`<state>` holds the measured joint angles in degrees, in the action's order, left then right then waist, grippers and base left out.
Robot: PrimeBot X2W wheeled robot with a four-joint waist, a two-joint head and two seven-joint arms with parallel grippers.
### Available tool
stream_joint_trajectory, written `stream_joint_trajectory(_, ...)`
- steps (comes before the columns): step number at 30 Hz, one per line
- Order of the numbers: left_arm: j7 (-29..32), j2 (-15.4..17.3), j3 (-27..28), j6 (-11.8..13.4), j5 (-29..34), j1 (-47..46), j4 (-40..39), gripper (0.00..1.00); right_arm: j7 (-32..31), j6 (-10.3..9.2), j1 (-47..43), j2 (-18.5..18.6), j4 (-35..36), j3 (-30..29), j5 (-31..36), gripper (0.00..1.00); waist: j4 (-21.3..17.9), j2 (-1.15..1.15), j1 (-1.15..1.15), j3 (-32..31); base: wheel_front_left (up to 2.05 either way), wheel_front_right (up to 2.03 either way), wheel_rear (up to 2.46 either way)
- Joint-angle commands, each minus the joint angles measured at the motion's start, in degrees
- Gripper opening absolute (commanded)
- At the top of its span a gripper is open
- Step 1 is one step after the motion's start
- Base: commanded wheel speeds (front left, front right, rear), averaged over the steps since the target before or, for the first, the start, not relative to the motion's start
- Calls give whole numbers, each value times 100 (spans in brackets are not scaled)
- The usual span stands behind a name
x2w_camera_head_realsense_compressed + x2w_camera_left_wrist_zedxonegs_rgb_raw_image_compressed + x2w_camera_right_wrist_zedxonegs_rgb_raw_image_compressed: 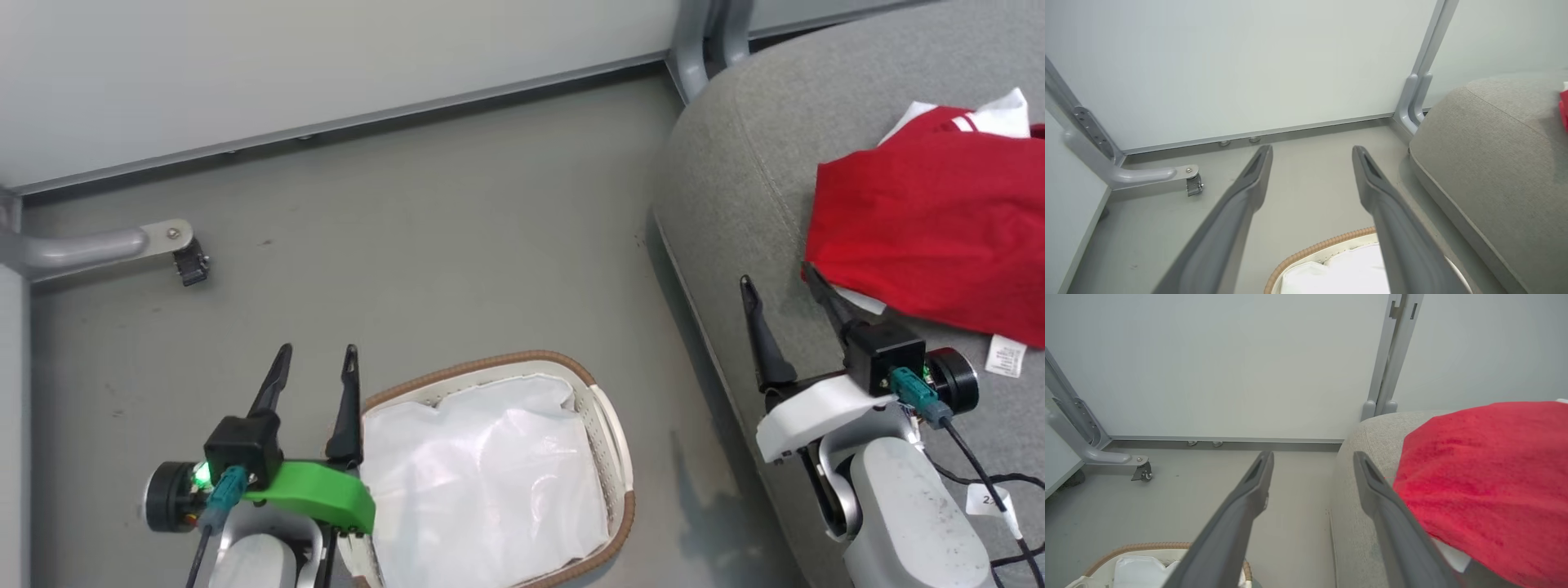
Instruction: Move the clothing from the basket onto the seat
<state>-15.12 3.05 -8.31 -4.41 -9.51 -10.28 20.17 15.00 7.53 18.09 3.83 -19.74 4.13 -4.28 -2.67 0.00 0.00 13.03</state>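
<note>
The red clothing (931, 220) lies heaped on the grey seat (735, 188), with white trim showing at its far edge. The right gripper (776, 276) stands with its fingers spread wide and nothing between them. In the right wrist view the red cloth (1486, 482) bulks just outside the right-hand finger of that gripper (1313, 456), at or touching its outer side, while bare seat fabric (1363, 465) and floor show between the two fingers.

A small white label (1006, 356) lies on the cushion at the garment's near edge, to the right of the right gripper's fingers; its print is too small to read. A white tag (988, 500) hangs on the cable behind that gripper, and its dark digits cannot be read in full.

The left gripper (318, 349) is also spread wide and empty, fingers over bare floor. The basket (490, 363) sits just beside its right-hand finger, the white liner (482, 482) crumpled inside and no red cloth visible in it. In the left wrist view the woven rim (1314, 247) curves below the fingertips of the gripper (1312, 151).
</note>
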Motion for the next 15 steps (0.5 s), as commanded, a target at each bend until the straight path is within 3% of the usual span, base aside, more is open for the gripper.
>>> stream_joint_trajectory(1, -4, -1, 121, 70, 87, 158, -49, 100, 27, -8, -105, 1, 28, 45, -55, 100, 387, 0, 0, -370, 0, 0, 0)
stream_joint_trajectory(7, -4, -9, 596, 217, 290, 577, -157, 100, 27, -8, -341, -65, 77, 128, -231, 100, 603, 0, 0, -653, 0, 0, 0)
stream_joint_trajectory(15, -4, -12, 799, 7, 227, 1056, -134, 100, 27, -8, -818, -77, 10, 59, -364, 100, 644, 0, 0, -994, 0, 0, 0)
